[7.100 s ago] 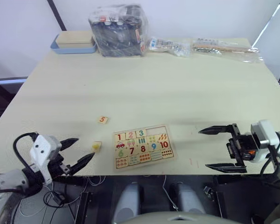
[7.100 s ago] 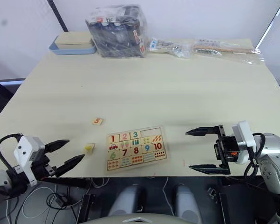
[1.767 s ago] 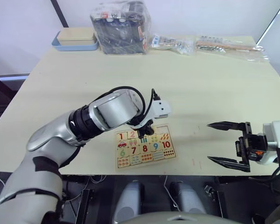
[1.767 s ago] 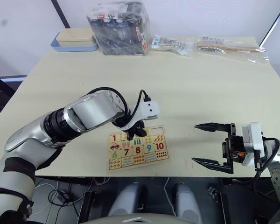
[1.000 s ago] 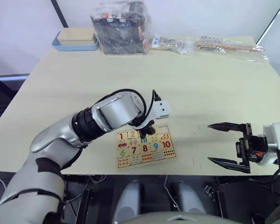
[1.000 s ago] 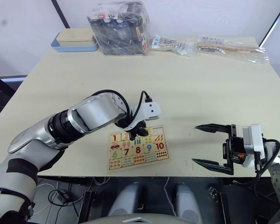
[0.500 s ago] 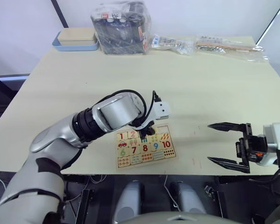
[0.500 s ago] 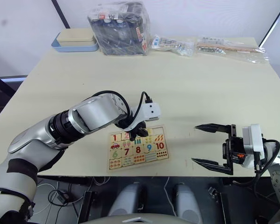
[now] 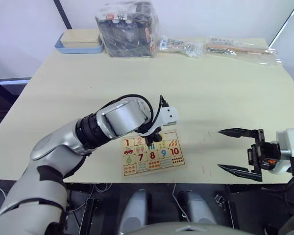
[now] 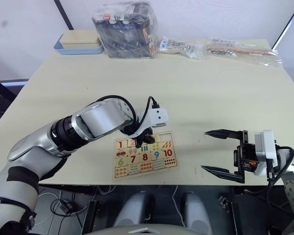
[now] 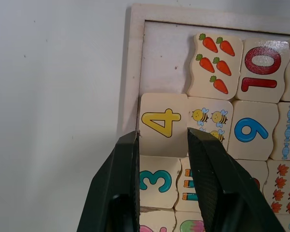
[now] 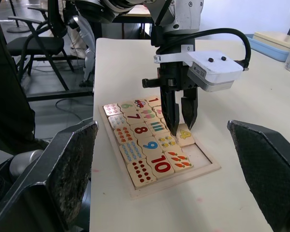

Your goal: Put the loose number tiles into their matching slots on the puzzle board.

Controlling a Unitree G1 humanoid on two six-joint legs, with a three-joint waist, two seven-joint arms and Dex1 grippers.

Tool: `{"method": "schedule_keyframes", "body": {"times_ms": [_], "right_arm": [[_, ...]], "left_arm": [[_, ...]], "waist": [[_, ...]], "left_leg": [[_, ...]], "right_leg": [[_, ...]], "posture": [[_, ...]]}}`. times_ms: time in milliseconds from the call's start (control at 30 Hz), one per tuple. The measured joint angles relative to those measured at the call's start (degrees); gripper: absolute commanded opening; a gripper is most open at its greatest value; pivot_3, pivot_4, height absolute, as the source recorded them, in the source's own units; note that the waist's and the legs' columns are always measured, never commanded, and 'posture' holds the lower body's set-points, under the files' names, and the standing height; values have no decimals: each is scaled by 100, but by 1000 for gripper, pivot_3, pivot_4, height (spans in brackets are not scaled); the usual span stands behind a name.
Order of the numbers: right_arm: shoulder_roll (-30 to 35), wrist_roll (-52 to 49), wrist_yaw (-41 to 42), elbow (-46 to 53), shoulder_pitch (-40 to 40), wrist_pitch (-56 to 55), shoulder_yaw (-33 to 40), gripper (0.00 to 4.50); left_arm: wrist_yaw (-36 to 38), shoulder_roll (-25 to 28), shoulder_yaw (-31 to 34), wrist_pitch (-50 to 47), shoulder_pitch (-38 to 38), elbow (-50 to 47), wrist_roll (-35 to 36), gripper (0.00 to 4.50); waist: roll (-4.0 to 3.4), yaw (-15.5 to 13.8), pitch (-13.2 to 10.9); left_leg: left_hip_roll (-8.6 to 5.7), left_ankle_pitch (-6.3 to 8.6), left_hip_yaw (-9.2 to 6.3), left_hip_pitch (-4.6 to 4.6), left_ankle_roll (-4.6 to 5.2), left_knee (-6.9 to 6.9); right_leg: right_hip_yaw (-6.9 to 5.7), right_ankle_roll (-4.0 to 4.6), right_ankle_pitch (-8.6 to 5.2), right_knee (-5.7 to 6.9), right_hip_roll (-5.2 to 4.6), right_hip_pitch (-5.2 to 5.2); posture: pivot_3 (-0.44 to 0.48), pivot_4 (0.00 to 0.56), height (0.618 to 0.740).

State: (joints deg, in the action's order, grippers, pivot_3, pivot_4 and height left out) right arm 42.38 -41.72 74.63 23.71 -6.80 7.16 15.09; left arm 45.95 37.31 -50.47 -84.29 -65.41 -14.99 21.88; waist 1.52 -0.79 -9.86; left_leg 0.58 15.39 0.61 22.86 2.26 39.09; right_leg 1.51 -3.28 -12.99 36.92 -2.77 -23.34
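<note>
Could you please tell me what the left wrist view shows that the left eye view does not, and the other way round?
Left wrist view alone: the yellow 4 tile between the left gripper fingers, tilted over the board's rim, and the bare slot beside it.

Left eye view alone: the right gripper open near the table edge, the blue tray and the wrapped packs at the far side.

Both: the puzzle board with its 9 and 10 tiles.
</note>
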Motion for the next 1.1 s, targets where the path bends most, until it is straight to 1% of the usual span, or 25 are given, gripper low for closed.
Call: {"method": "schedule_keyframes", "body": {"times_ms": [600,1100], "right_arm": [[-1,2,-36,13,-26,0,0,4500],[-10,24,-35,13,-25,-7,-3,4500]], "left_arm": [[-1,-49,-12,76,1,-2,-11,955],[5,15,-37,86,1,-3,-35,955]], "waist": [[0,1,0],[0,0,0]], "left_leg": [[0,0,0,0,0,2],[0,0,0,0,0,3]], "right_leg": [[0,0,0,1,0,1],[0,0,0,1,0,2]], "posture": [[0,150,740],[0,150,740]]}}
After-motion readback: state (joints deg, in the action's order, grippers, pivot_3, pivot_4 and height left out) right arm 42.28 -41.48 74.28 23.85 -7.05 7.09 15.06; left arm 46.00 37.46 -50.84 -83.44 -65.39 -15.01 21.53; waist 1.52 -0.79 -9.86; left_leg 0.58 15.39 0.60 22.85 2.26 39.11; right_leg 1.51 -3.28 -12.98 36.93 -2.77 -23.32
